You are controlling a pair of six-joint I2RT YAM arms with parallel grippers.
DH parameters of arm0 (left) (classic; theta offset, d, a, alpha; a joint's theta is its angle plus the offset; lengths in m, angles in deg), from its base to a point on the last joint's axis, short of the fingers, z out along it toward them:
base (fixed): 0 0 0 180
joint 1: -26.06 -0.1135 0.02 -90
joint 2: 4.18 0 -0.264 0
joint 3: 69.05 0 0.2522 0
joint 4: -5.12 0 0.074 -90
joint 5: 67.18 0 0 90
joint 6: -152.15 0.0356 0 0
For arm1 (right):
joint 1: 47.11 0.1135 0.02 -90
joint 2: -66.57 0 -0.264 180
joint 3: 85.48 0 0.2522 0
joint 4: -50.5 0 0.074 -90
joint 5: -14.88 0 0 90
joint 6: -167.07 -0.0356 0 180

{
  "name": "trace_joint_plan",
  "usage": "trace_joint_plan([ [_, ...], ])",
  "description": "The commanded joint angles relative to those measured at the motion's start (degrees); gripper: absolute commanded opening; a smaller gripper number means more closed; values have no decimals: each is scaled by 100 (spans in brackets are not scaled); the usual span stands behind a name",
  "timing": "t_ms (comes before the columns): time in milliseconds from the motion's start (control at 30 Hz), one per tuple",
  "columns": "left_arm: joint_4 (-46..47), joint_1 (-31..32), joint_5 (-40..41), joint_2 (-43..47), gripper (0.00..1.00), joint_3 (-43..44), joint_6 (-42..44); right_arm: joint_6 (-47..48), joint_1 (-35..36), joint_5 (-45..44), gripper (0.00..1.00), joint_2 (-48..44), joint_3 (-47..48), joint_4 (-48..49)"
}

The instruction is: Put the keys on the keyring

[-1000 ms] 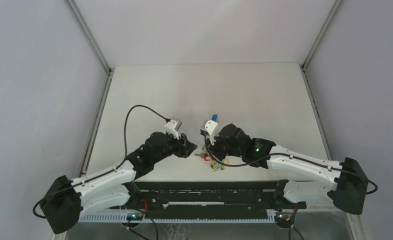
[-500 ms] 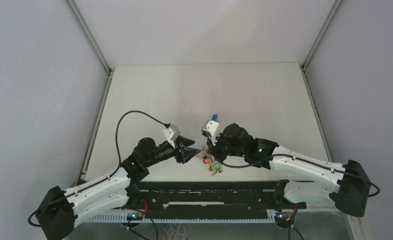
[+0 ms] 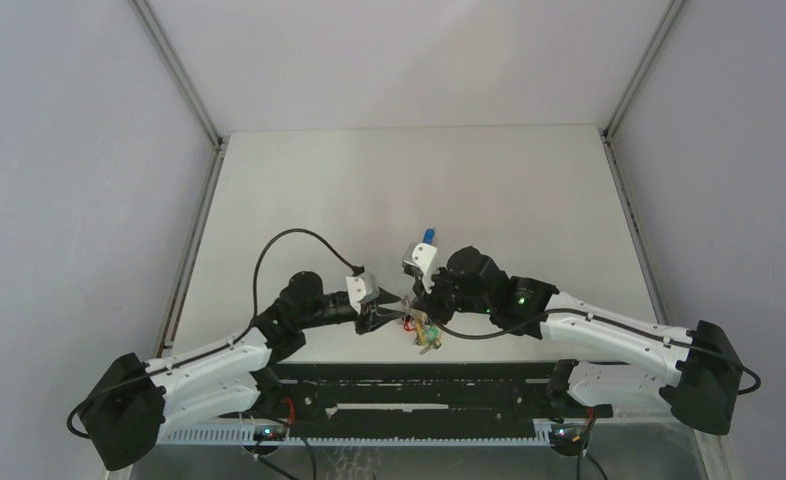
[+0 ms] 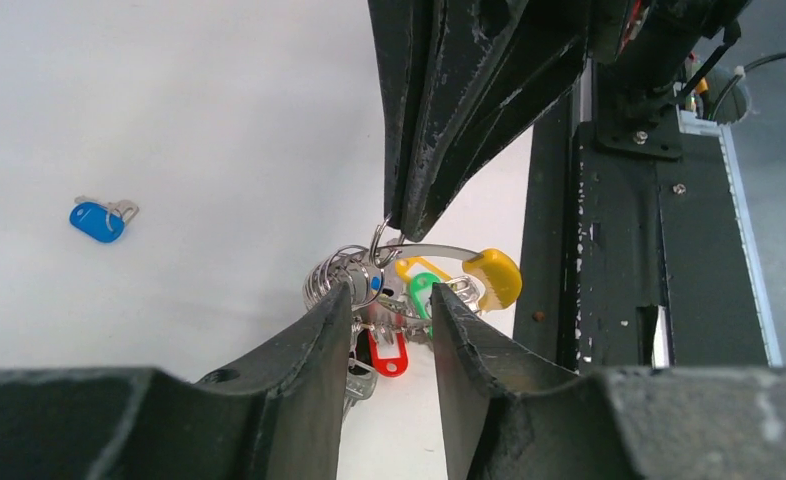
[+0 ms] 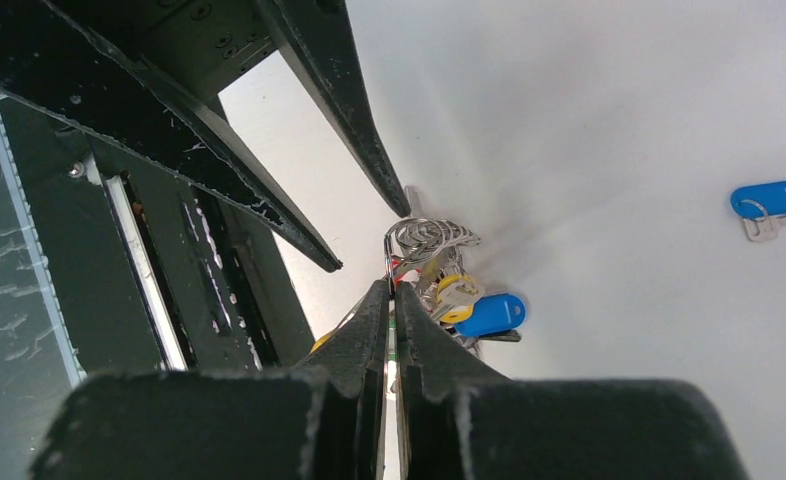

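Near the front edge of the pale grey bench (image 3: 419,180), the right pincer (image 5: 391,298) is clamping the thin wire of the grey metal keyring with a yellow curved section (image 4: 431,247), while the left pincer (image 4: 391,305) is standing open, its jaw tips just short of the coils and the small keys with red, green and yellow plastic heads (image 4: 387,352) bunched there. To do this well, the left should be closing gently on the coil alone, not the heads, steadying the ring for the loose blue-headed key (image 4: 99,221), which is lying well apart.
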Motion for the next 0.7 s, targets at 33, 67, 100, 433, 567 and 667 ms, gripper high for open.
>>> trace_joint_plan([
  [33,111,-162,-426,-84,41,312,679,147,-26,158,0,-69,-2,395],
  [67,101,-212,-512,-93,41,343,687,154,-24,169,0,-79,-11,410],
  [100,112,-257,-650,-108,41,374,688,160,-33,183,0,-86,-22,414],
  [433,93,-395,-1398,-432,40,714,636,197,-92,323,0,-49,-41,466],
  [567,99,-448,-1550,-530,38,825,588,198,-104,363,0,-27,-46,474],
  [667,68,-456,-1677,-608,34,902,575,209,-105,356,0,-18,-50,481],
])
